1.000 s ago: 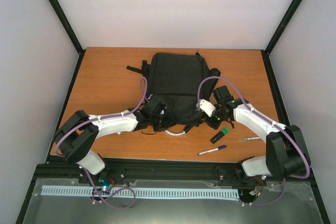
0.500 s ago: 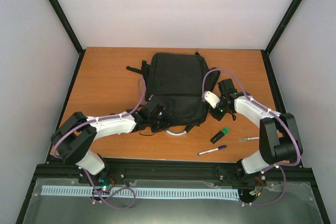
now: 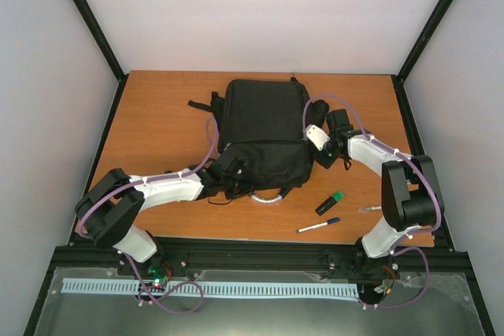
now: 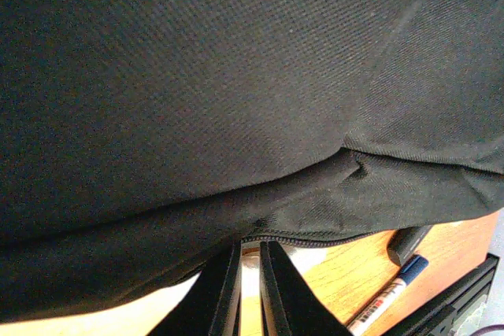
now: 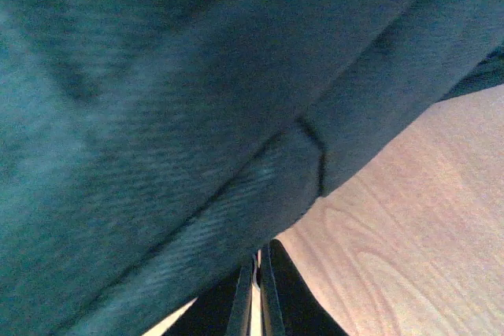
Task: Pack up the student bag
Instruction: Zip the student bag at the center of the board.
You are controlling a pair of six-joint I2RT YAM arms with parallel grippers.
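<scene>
While gripping the backpack (image 3: 264, 127) from two sides: both arms in on it.

Lies flat on the wooden table (image 3: 157, 116), about the middle, with the silvery handle (image 3: 266, 198) at the near edge. Meets the left gripper (image 4: 250, 245) at the near left corner: fingers (image 4: 220, 289) clenched almost together, a thin slit between, tips tucked under the zip edge (cannot tell whether cloth is nipped). Meets the right gripper (image 5: 257, 253) at the right side: fingers (image 5: 287, 293) likewise drawn nearly together, tips visible at the edge of the side fabric. Shares the table with a green-capped highlighter (image 3: 330, 203) and a blue-capped marker (image 3: 318, 226), both on bare wood by the right arm, apart from the fabric.
</scene>
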